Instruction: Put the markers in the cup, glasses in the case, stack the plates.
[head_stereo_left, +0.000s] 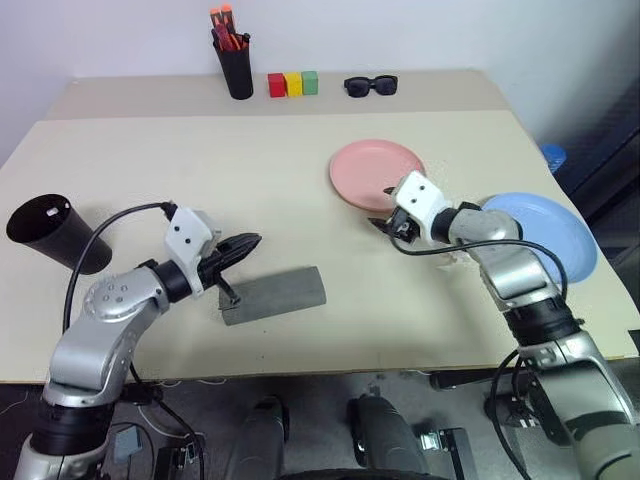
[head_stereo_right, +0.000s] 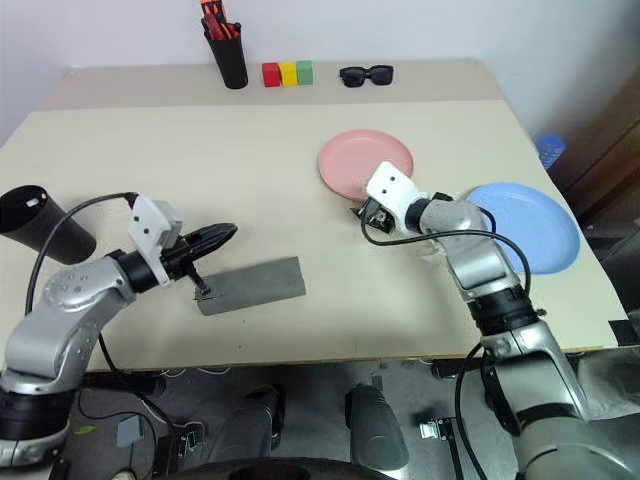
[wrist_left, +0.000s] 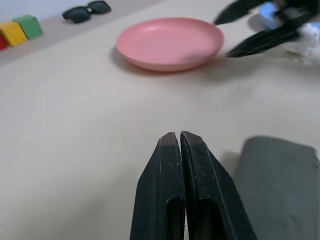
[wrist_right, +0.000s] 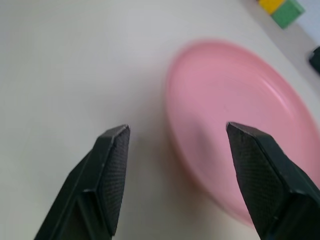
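The grey case lies closed on the table, near the front. My left gripper hovers shut and empty just above the case's left end; in its wrist view the fingers press together. The salmon pink plate sits right of centre. My right gripper stands open at the plate's near rim, one finger over bare table and one over the plate. The light blue plate lies further right, partly behind my right arm. The black cup stands at the far left. The markers and glasses are at the back.
At the back stand a slim black pen holder with orange and red pens, three small blocks in red, yellow and green, and black sunglasses. The table's front edge runs just below the case.
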